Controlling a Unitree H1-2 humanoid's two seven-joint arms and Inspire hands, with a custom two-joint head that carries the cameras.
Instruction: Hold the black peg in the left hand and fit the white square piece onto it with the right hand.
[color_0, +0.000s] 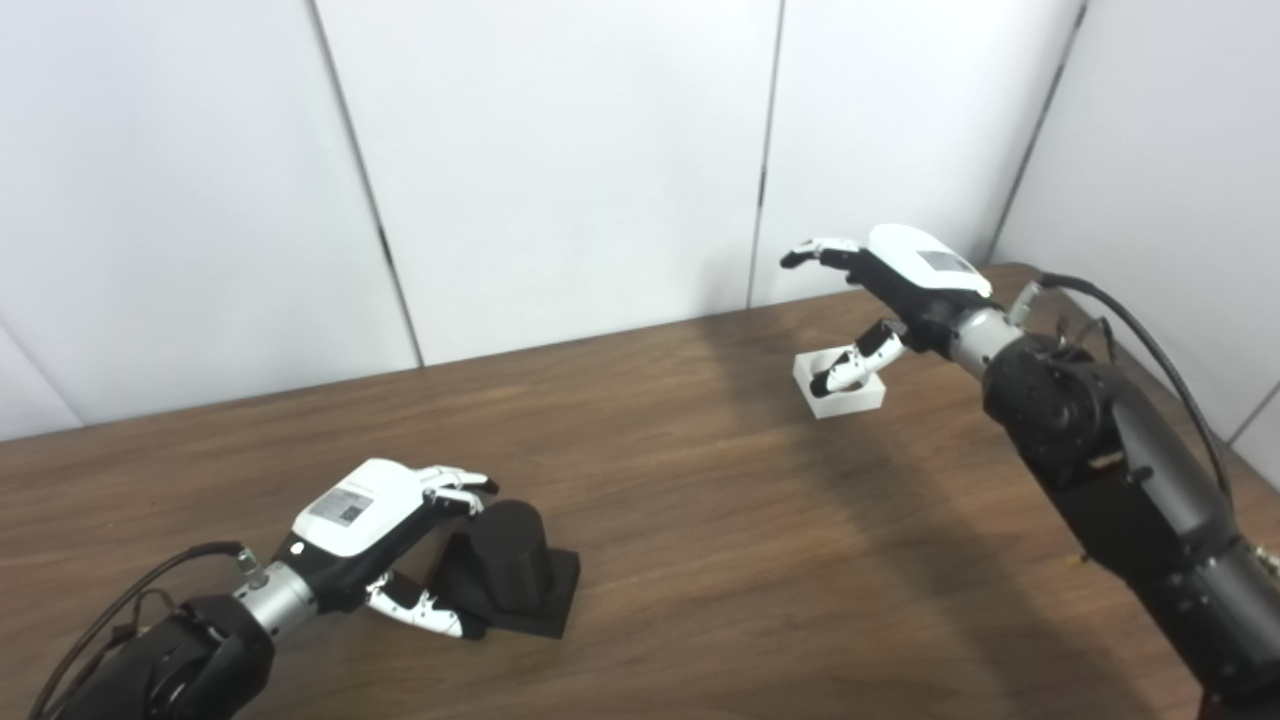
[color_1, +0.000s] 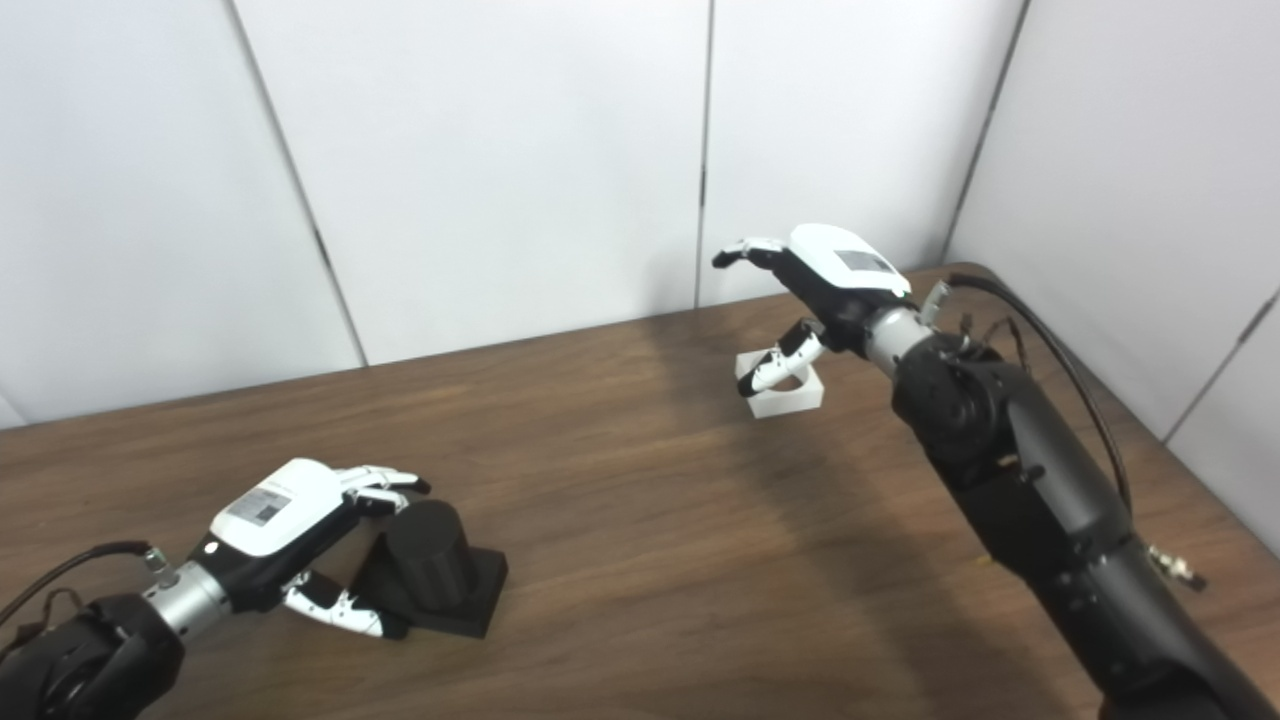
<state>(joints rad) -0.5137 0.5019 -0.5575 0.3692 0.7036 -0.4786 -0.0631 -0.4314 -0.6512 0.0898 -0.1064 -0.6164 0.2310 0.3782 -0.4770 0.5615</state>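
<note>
- Spanning the lower frame, I see the wooden table (color_0: 700, 520).
- My left hand (color_0: 375, 535), lower left, holds the black peg (color_0: 512, 575) between its fingers and thumb.
- My right hand (color_0: 895, 290), upper right, hovers fingers apart over the white square piece (color_0: 845, 398).

Black peg (color_0: 512, 568): a round, fat post standing straight up on a flat square base, on the near left.
White square piece (color_0: 840, 392): small, lying flat far away on the right.
</note>
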